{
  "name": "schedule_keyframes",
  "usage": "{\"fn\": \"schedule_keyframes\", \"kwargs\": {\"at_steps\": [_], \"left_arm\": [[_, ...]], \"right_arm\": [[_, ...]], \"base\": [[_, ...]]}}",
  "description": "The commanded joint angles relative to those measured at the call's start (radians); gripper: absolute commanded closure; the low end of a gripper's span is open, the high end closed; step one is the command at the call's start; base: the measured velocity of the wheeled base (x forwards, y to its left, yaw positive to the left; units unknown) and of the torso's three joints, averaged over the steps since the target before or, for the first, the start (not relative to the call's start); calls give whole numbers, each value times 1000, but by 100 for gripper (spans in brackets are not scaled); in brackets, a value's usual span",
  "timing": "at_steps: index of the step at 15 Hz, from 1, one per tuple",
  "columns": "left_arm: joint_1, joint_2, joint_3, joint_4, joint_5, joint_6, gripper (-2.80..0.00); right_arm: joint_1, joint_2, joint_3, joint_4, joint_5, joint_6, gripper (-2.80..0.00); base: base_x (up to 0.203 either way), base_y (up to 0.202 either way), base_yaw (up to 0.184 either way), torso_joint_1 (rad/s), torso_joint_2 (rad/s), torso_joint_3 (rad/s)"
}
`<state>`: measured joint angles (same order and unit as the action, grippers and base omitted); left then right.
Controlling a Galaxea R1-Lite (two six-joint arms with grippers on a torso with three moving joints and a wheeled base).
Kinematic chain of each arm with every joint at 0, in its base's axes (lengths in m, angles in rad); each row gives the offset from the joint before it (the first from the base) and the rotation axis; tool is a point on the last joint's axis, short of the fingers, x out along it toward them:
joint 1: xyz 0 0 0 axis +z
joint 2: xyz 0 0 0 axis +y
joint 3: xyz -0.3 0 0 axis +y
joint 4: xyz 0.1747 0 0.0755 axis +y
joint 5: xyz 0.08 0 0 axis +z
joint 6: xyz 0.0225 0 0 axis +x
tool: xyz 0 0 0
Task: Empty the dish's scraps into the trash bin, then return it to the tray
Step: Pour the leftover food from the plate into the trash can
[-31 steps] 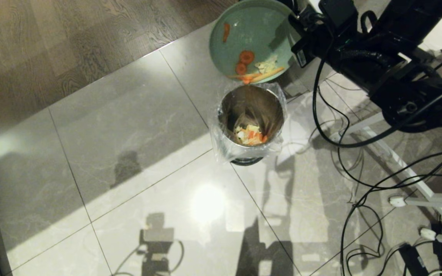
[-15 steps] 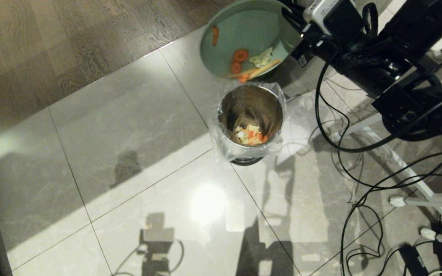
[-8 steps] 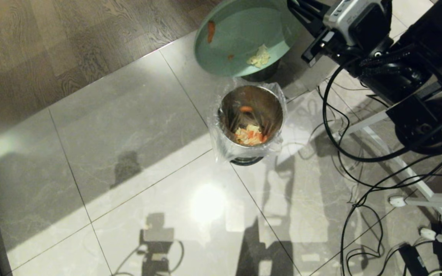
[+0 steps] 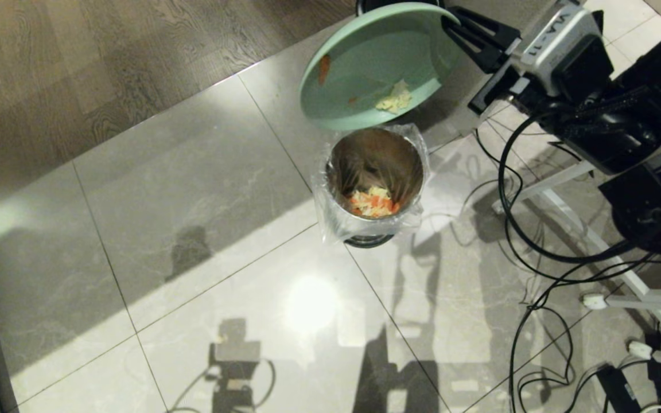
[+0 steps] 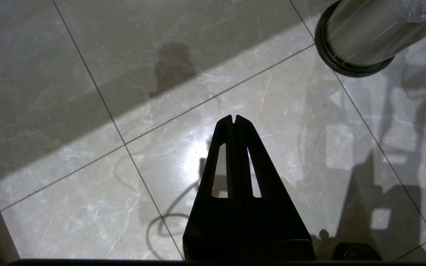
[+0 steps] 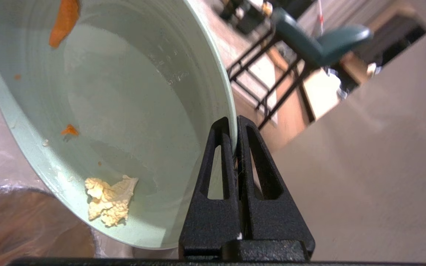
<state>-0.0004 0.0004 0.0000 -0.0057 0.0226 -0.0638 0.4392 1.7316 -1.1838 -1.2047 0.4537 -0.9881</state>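
Right gripper (image 6: 234, 123): you have it pinched tight on the dish (image 4: 373, 63) rim, tilting it so scraps slide down.
Dish: hangs just above and behind the trash bin (image 4: 374, 178).
Scraps: a pale leaf (image 6: 110, 199) and carrot piece (image 6: 64, 20) cling, possibly stuck.
Left gripper (image 5: 234, 119): closed, empty, parked over floor.

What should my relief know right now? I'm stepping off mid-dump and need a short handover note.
Right gripper: shut on the dish rim, dish tilted above the trash bin.
Left gripper: shut, empty, over the floor beside the bin.
Done: many scraps lie in the bin.
Left: a pale leaf piece and a carrot bit cling to the dish; clear them, then put the dish on the tray, which is not in view.
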Motion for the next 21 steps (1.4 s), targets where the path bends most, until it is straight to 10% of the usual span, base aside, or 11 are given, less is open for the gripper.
{"fn": "schedule_keyframes", "kwargs": {"at_steps": [1,21], "left_arm": [[0,1,0,0,0,-1,0],[-1,1,0,0,0,-1,0]], "right_arm": [[-13,-20,45,-55,31,-7,0],[-165,83,-56,-114,185,6,0]], "base": [[0,0,0,0,0,0],[0,0,0,0,0,0]]}}
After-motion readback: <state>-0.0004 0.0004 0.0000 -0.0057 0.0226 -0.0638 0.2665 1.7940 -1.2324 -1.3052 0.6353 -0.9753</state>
